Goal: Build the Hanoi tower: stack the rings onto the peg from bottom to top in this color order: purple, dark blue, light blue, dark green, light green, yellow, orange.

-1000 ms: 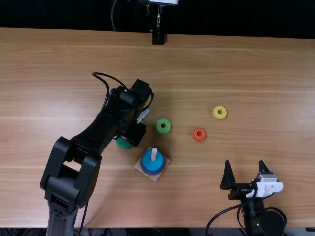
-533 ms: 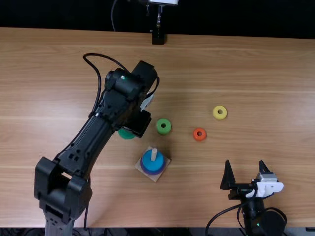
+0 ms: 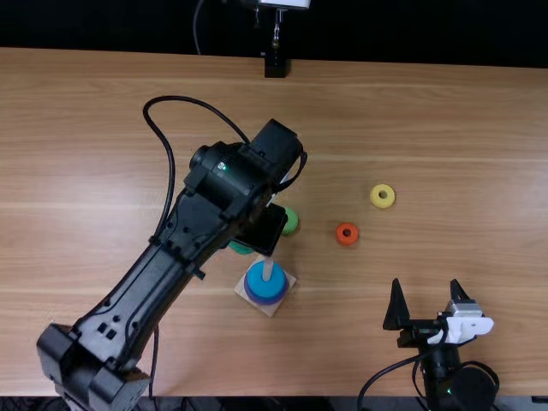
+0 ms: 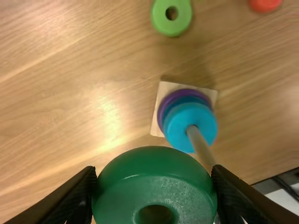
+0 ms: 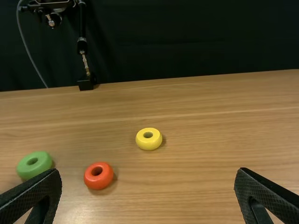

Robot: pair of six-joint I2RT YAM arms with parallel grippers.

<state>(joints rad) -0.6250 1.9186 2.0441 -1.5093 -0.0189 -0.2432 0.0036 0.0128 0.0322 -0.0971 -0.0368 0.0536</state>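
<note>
My left gripper (image 3: pixel 257 238) hangs above the table just behind the peg base, holding the dark green ring (image 3: pixel 241 248). In the left wrist view the left gripper (image 4: pixel 154 189) is shut on the dark green ring (image 4: pixel 156 179), which is held beside the peg (image 4: pixel 198 142). A light blue ring (image 3: pixel 266 280) tops the stack, purple ring (image 3: pixel 261 299) beneath; a dark blue edge (image 4: pixel 187 101) lies between. The light green ring (image 3: pixel 291 222) is partly covered by the left arm. Orange ring (image 3: pixel 347 234) and yellow ring (image 3: pixel 383 196) lie apart. My right gripper (image 3: pixel 425 295) stands open; in its wrist view the right gripper (image 5: pixel 148 193) holds nothing.
The square wooden base (image 3: pixel 287 282) sits left of the table's middle. A black stand (image 3: pixel 275 67) is at the far edge. The left arm (image 3: pixel 163 257) spans the left part of the table (image 3: pixel 462 137).
The left arm has swung right and lifted, carrying the dark green ring toward the peg and now partly covering the light green ring. The right arm has kept still.
</note>
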